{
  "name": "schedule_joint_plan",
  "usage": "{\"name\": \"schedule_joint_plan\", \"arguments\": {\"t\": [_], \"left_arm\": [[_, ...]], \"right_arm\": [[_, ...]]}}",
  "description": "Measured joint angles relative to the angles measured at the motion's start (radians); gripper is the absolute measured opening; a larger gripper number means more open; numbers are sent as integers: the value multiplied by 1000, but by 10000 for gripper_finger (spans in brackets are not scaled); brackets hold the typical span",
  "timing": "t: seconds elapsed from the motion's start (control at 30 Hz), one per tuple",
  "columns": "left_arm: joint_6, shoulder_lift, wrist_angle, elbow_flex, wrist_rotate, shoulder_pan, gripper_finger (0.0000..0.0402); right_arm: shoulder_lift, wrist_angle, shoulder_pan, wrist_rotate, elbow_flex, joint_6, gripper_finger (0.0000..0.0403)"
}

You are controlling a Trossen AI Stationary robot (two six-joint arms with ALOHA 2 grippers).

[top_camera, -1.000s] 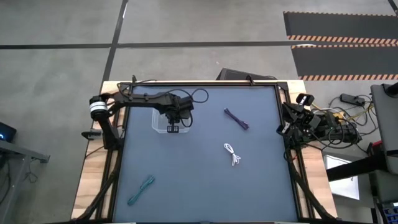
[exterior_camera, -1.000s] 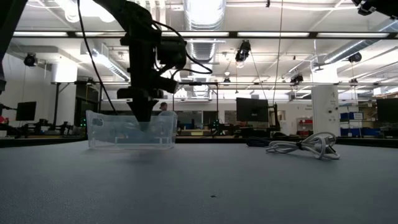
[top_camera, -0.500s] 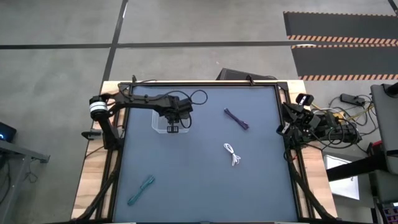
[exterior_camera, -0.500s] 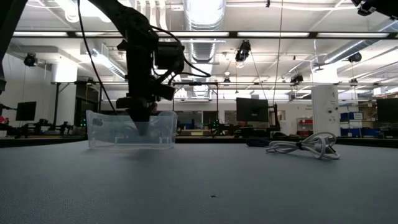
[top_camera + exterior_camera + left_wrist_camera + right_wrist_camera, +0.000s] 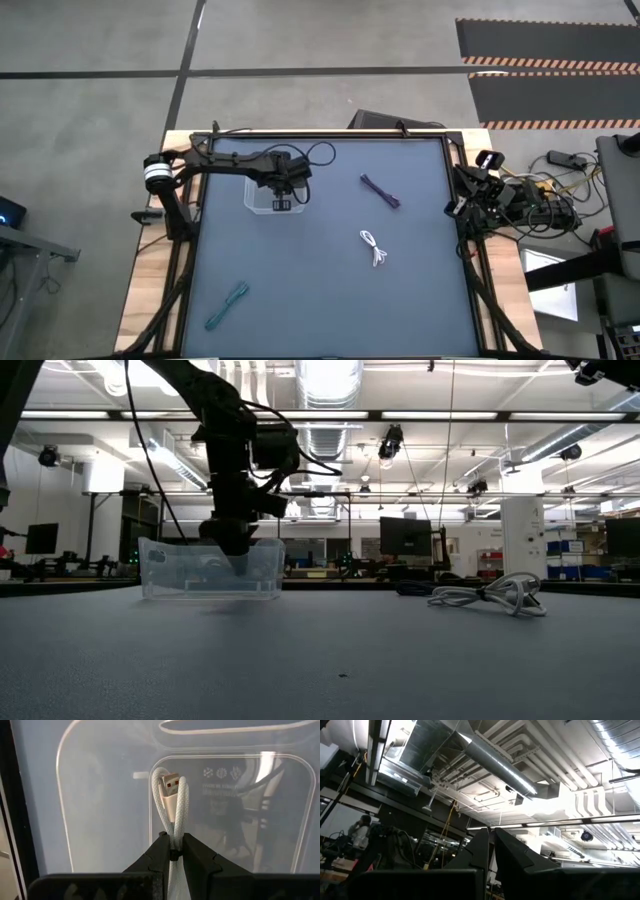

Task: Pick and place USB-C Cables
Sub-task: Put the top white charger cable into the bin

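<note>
- Over the clear plastic box (image 5: 268,196) at the table's far left, the left gripper (image 5: 279,205) points down into the box; in the low view its fingers reach below the rim of the box (image 5: 210,568).
- Between its fingers the left gripper (image 5: 171,854) pinches a white braided USB-C cable bundle (image 5: 171,805), folded into a loop with a metal plug at the top; the jaws are closed tight on the bundle just below the loop, and the translucent floor of the box (image 5: 100,810) lies right behind it.
- On the dark grey table mat (image 5: 300,290), a second white USB-C cable bundle (image 5: 374,247) lies loose right of centre; in the low view it shows as a pale coil (image 5: 490,594) resting on the mat.
- A purple cable bundle (image 5: 380,191) lies on the mat toward the far right, apart from the white one.
- A teal cable bundle (image 5: 227,306) lies near the front left corner, well apart from the box.
- The right gripper (image 5: 462,208) rests folded at the table's right edge, aimed up at the ceiling ducts (image 5: 495,760); its jaws are pressed together with nothing between them.
</note>
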Motion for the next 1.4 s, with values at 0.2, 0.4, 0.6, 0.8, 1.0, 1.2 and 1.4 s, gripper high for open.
{"name": "schedule_joint_plan", "arguments": {"t": [0.2,0.4,0.6,0.8,1.0,1.2,1.4], "left_arm": [[-13,0,0,-18,0,2,25],[-24,0,47,-60,0,2,25],[-27,0,68,-74,-4,2,25],[-26,0,81,-74,-4,2,25],[-26,0,79,-74,-4,2,25],[-26,0,79,-74,-4,2,25],[-25,0,78,-74,-4,2,25]], "right_arm": [[0,-1,0,0,0,5,22],[0,-2,0,0,0,7,22],[0,-2,0,-1,0,7,22],[0,-2,0,-1,0,7,22],[0,-2,0,-1,0,7,22],[0,-2,0,-1,0,7,22],[0,-2,0,-1,0,7,22]]}}
